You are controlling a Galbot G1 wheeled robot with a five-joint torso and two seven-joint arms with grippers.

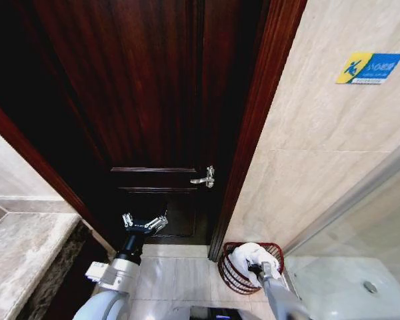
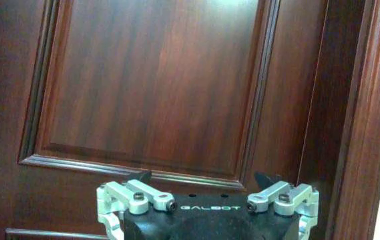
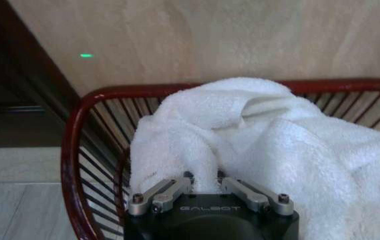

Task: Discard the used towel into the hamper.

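A bathroom, most likely in a hotel or a home. Dark wooden door (image 1: 153, 100) with a metal lever handle (image 1: 205, 177), set in a matching dark frame (image 1: 257, 127). Walls of large beige stone tiles (image 1: 320, 153), pale tiled floor (image 1: 167, 277). Marble counter edge (image 1: 27, 247) to the left. Glass shower partition (image 1: 367, 233) to the right, with a drain (image 1: 370, 287) in its floor. Small blue and yellow slip-warning sticker (image 1: 369, 67) on the wall. Red wire hamper (image 1: 237, 270) holding a white towel (image 1: 250, 255) by the door frame.
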